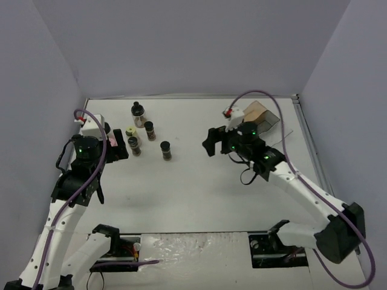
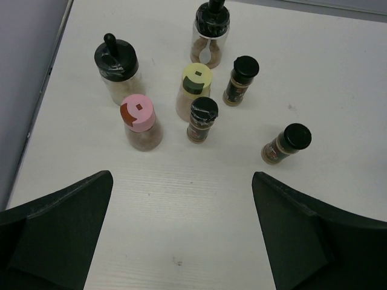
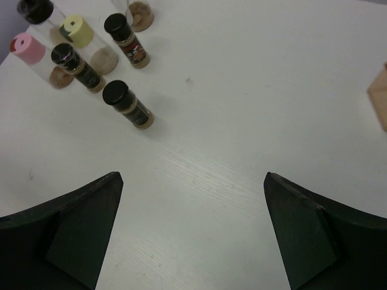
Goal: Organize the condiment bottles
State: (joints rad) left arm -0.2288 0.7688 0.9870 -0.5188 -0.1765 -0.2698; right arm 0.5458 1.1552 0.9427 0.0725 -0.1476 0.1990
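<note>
1. Left jaws: spread wide, empty, above the white surface (image 2: 181, 235).
2. Right jaws: equally wide, holding nothing.
3. Seven small clear condiment bottles (image 2: 195, 90), capped black, pink and yellow, stand clustered before the left jaws.
4. Open brown cardboard box (image 1: 257, 113): far right, well apart.

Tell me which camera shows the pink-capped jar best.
The left wrist view: the pink-capped jar stands whole and near, cap and brownish contents plain. The right wrist view catches it small at the left edge; the top view shows only a pink sliver beside the left arm.
</note>
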